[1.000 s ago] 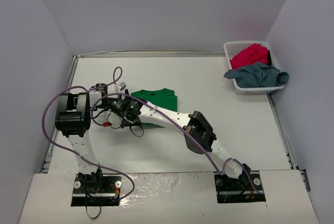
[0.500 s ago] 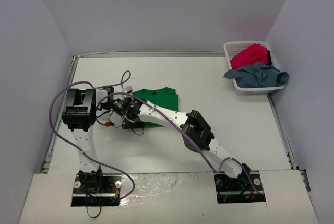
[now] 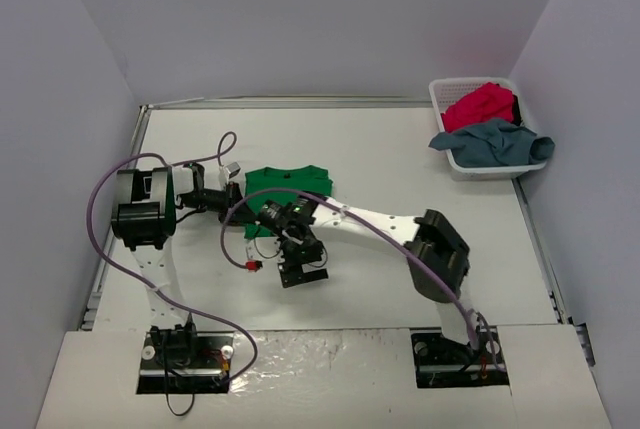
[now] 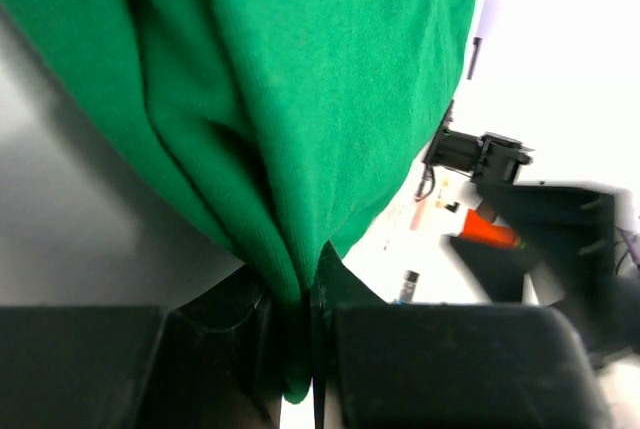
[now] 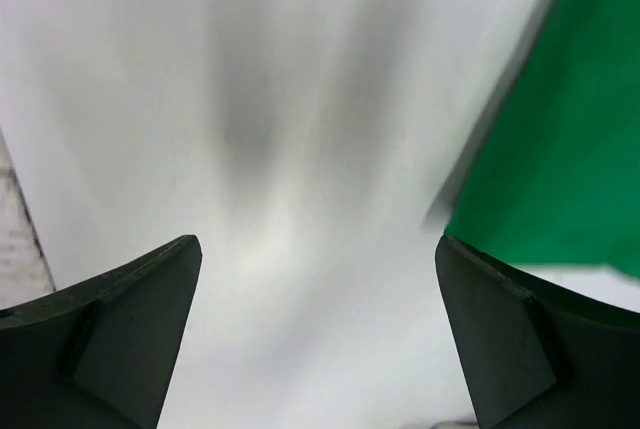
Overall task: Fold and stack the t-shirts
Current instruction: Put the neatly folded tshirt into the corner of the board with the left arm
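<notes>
The green t-shirt (image 3: 292, 187) lies partly folded on the table left of centre. At its left edge my left gripper (image 3: 236, 199) is shut on a bunched fold of the green cloth (image 4: 300, 149), which is pinched between the dark fingers (image 4: 420, 359). My right gripper (image 3: 301, 271) hovers open just near of the shirt, nothing between its fingers (image 5: 125, 324), with the green t-shirt's edge (image 5: 570, 149) beyond it. The red t-shirt (image 3: 480, 106) and the grey-blue t-shirt (image 3: 495, 144) lie heaped in the basket.
The white lattice basket (image 3: 440, 97) stands at the far right corner, the grey-blue cloth spilling over its front rim. Purple cables (image 3: 110, 189) loop around the left arm. The right arm's elbow (image 3: 437, 254) sits over the table's right half.
My left gripper has shut on the green shirt's left edge. My right gripper has let go, opened wide and drawn back toward the near side; its elbow swung right.
</notes>
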You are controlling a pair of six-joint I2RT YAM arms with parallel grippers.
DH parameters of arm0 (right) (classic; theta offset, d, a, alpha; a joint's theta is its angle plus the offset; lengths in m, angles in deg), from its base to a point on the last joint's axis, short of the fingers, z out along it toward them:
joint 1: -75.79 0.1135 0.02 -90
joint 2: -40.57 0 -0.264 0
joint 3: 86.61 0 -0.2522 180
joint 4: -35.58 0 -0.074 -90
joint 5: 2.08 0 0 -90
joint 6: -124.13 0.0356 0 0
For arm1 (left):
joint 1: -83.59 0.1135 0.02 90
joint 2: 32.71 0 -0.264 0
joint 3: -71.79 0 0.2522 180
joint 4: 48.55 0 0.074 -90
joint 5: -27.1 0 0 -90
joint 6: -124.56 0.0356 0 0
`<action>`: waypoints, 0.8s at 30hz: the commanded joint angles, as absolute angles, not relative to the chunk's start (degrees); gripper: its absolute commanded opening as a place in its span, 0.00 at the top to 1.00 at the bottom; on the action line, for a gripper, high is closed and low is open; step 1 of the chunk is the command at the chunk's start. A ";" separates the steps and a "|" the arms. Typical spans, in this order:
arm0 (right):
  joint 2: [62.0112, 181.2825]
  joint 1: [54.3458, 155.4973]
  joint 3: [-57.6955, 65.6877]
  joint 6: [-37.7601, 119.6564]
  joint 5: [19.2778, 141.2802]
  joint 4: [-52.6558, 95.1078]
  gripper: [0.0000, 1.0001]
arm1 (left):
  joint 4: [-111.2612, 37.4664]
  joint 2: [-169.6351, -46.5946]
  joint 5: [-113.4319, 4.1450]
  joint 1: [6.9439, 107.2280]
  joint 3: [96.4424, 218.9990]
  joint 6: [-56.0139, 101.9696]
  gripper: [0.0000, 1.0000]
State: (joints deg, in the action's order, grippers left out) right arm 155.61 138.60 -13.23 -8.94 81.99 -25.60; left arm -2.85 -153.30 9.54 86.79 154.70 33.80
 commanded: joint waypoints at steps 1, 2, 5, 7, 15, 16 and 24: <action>146.04 129.78 -9.05 -12.36 78.26 -28.98 0.00 | 2.64 -152.77 7.85 88.15 159.11 40.70 0.98; 145.86 127.24 -8.96 -12.01 77.64 -29.85 0.00 | 5.26 -152.85 7.41 88.42 159.90 41.67 0.98; 146.39 119.67 -8.79 -11.48 75.36 -32.31 0.00 | 9.48 -153.99 6.27 89.73 163.76 44.74 0.98; 146.12 115.90 -6.52 -11.83 74.39 -32.06 0.00 | 10.90 -155.49 4.60 90.78 167.80 45.63 0.97; 146.21 107.97 -2.81 -11.75 68.50 -28.19 0.00 | 21.54 -160.32 -7.24 95.80 184.32 51.25 0.98; 146.38 107.44 -2.81 -11.40 68.32 -27.93 0.00 | 22.68 -160.76 -8.57 96.41 185.91 51.87 0.98; 146.65 104.27 -2.90 -10.60 67.35 -27.40 0.00 | 26.11 -171.37 -23.06 101.60 211.27 50.64 0.98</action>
